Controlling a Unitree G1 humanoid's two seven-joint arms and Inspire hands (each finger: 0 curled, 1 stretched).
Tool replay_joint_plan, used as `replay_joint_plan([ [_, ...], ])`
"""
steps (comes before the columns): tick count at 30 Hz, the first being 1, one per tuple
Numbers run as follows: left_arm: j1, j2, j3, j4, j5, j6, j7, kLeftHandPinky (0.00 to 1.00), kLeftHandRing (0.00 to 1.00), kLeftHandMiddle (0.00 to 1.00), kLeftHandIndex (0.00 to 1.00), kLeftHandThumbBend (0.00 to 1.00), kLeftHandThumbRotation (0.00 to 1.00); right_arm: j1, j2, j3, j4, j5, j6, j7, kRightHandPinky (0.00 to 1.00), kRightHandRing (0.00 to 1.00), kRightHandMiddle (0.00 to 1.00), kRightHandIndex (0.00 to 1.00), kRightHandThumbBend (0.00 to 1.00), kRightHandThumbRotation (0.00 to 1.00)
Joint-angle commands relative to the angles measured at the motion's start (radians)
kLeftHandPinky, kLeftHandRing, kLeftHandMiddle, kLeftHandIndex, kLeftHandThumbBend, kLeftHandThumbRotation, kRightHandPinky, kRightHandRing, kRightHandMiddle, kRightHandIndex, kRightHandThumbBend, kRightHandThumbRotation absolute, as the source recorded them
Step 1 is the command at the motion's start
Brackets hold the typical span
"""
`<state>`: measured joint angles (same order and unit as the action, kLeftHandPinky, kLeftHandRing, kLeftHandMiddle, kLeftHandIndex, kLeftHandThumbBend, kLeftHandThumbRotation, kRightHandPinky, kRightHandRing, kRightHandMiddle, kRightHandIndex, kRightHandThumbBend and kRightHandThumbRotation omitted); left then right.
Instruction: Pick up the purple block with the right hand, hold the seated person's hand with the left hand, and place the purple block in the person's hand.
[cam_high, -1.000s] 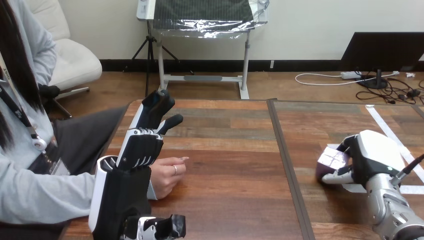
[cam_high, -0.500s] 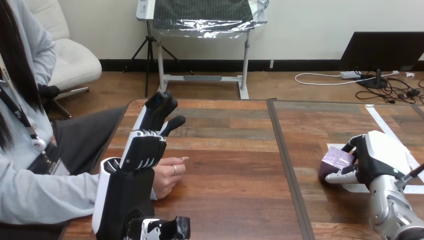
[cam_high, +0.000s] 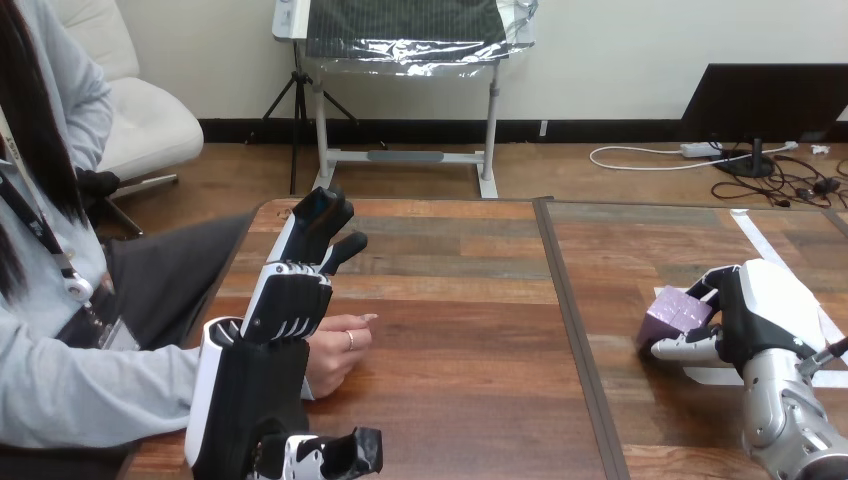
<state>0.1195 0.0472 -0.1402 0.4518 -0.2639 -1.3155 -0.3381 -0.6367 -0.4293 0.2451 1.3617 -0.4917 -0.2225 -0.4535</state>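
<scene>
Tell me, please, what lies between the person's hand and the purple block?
In the head view, only bare wooden table, crossed by its dark seam, separates the person's hand from the purple block.

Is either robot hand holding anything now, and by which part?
The right robot hand grips the purple block by its right side, thumb under the near edge. The left robot hand holds nothing.

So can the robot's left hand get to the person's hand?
Probably yes. The left robot hand hovers open well above the person's hand on the table, with nothing between them.
</scene>
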Motion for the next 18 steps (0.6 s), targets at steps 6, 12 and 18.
replay_joint_plan([
  [6,-0.015,0.009,0.027,-0.057,0.038,0.025,0.019,0.88,0.94,0.95,0.93,1.0,0.64,-0.081,-0.021,-0.039,-0.04,0.034,-0.058,-0.001,0.1,0.15,0.22,0.27,0.38,0.25],
  [12,-0.009,0.008,0.053,-0.07,0.083,0.054,0.043,0.88,0.93,0.94,0.93,1.0,0.61,-0.086,-0.021,-0.058,-0.051,0.057,-0.096,0.009,0.1,0.15,0.22,0.27,0.37,0.2],
  [18,-0.013,-0.004,0.11,-0.076,0.167,0.067,0.083,0.88,0.92,0.94,0.92,1.0,0.6,-0.09,-0.015,-0.091,-0.065,0.097,-0.136,0.04,0.09,0.14,0.21,0.26,0.36,0.19],
])
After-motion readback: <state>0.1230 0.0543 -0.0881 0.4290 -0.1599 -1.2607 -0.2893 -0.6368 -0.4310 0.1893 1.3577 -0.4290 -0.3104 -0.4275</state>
